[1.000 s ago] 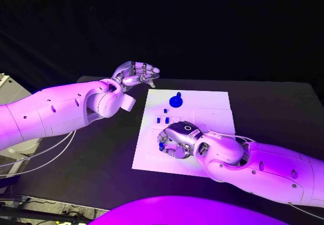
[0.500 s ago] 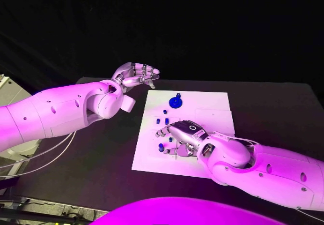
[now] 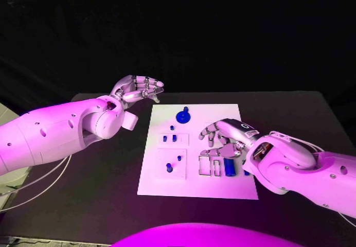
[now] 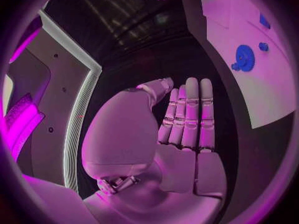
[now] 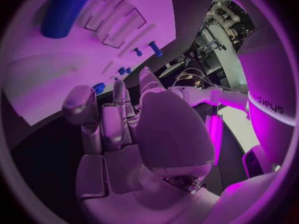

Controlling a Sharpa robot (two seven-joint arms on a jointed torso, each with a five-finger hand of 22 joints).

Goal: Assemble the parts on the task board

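The white task board (image 3: 194, 181) lies mid-table. On it are a blue gear (image 3: 183, 116), small blue pegs (image 3: 170, 138), a blue piece (image 3: 169, 167) in the near-left recess and a blue bar (image 3: 229, 166) among the slots. My right hand (image 3: 223, 138) hovers over the board's right middle, just beyond the bar, fingers apart and holding nothing. Its wrist view shows the right hand (image 5: 124, 129), the bar (image 5: 65, 12) and pegs (image 5: 154, 47). My left hand (image 3: 138, 88) is off the board's far-left corner, fingers curled in, nothing in it. The left hand (image 4: 181, 134) faces the gear (image 4: 244, 58).
The black table (image 3: 96, 175) surrounds the board, with bare room on its left and right. My left forearm (image 3: 52, 134) stretches along the table's left side. My right forearm (image 3: 304, 172) crosses the board's right edge.
The camera has shifted. My right hand has moved from the board's near-left area, by the blue piece, to the right middle, uncovering the slots and bar. The left hand stays put.
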